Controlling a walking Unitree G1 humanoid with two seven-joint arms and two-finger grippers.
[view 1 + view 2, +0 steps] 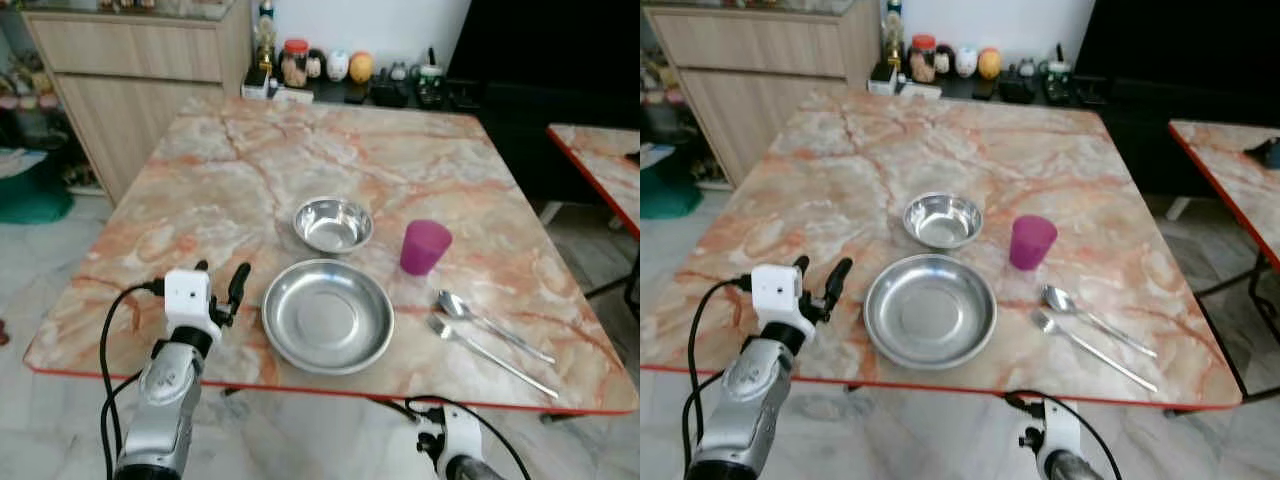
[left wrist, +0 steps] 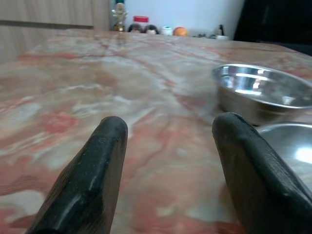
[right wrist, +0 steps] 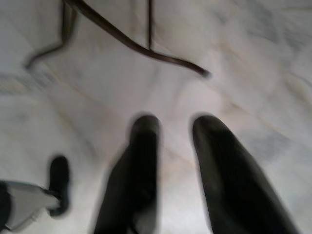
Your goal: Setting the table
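No writing can be read on anything in view; the jars and small round things [image 1: 330, 66] along the wall past the far edge are too small to tell labels. The square orange-veined marble counter with a red rim [image 1: 200, 190] carries a large shallow round steel plate [image 1: 327, 315] close to its near edge, and this plate is empty. Just beyond the plate, slightly apart from it, stands a small round steel bowl [image 1: 333, 224], also empty. To the right of the plate, toward the far side, an upright magenta plastic cup [image 1: 425, 247] stands near the bowl; what it holds cannot be seen. Right of the plate lie a steel spoon [image 1: 490, 324] and a steel fork [image 1: 488, 353] side by side, angled, apart from the plate. The left gripper [image 1: 222, 290] hovers low over the counter just left of the plate, its two black fingers [image 2: 92, 180] spread and holding nothing. The right gripper [image 3: 178, 165] hangs below the counter's near edge over pale floor tiles, fingers slightly parted and empty. Left of the plate and beyond the bowl the marble lies bare.
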